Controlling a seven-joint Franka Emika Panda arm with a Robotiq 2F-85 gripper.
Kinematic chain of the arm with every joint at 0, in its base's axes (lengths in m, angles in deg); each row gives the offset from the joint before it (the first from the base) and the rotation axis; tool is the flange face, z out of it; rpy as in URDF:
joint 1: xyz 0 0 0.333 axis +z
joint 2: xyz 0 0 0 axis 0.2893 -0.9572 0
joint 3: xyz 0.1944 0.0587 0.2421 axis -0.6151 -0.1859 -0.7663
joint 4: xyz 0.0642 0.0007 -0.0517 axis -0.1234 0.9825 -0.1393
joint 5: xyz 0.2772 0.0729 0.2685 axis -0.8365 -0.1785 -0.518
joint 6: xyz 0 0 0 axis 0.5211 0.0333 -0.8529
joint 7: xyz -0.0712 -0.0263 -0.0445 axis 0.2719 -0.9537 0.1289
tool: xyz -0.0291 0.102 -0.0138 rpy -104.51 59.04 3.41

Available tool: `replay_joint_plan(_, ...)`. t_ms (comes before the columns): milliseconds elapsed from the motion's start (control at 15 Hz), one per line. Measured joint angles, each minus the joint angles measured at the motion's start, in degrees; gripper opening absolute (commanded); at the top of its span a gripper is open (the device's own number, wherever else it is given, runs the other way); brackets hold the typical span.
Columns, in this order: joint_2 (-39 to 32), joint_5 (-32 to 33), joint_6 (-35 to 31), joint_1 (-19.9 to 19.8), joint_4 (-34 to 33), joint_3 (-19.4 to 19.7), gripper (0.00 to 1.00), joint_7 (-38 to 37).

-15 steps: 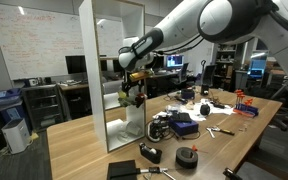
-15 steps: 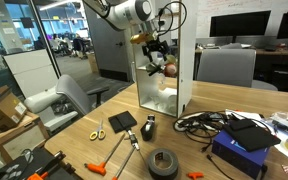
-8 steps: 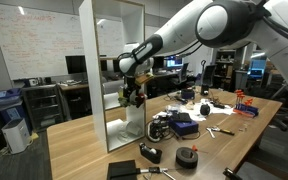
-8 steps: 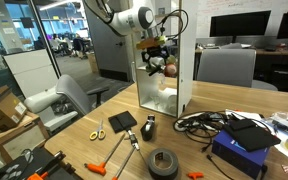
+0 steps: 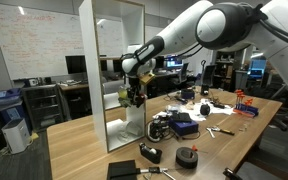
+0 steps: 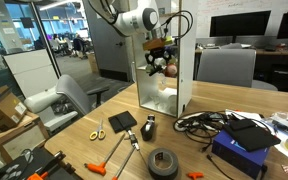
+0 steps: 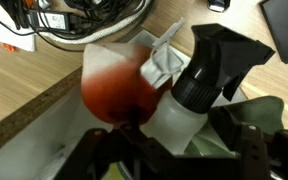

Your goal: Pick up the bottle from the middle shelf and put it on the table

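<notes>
In the wrist view the bottle (image 7: 174, 112), pale with a black nozzle top, stands between my gripper's (image 7: 174, 150) two dark fingers. The fingers are spread on either side of it, with a gap on the right side. A blurred red object (image 7: 119, 90) sits right beside the bottle. Both rest on the white middle shelf (image 7: 39, 150). In both exterior views my gripper (image 5: 134, 93) (image 6: 161, 62) reaches into the tall white shelving unit (image 5: 112, 40) (image 6: 184, 60) at mid height. The light-wood table (image 5: 79, 140) (image 6: 79, 150) lies below.
On the table are a black tape roll (image 6: 163, 162) (image 5: 187, 157), a blue box (image 6: 239, 150) (image 5: 184, 125), tangled black cables (image 6: 199, 122), yellow-handled scissors (image 6: 97, 130) and a black pad (image 6: 123, 121). The shelf's side panels close in round the gripper.
My gripper has sunk a little lower and deeper into the shelving unit, down over the bottle. Nothing on the table has moved.
</notes>
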Motion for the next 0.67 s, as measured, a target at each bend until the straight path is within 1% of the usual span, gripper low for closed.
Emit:
replay_joint_plan(200, 0.0, -0.5, 0.0, -0.6, -0.4, -0.1, 0.14, 0.6)
replay_joint_plan(267, 0.0, -0.5, 0.0, -0.8, -0.5, -0.1, 0.16, 0.6)
replay_joint_plan(667, 0.0, -1.1, 0.2, -1.0, -0.5, -0.1, 0.16, 0.5)
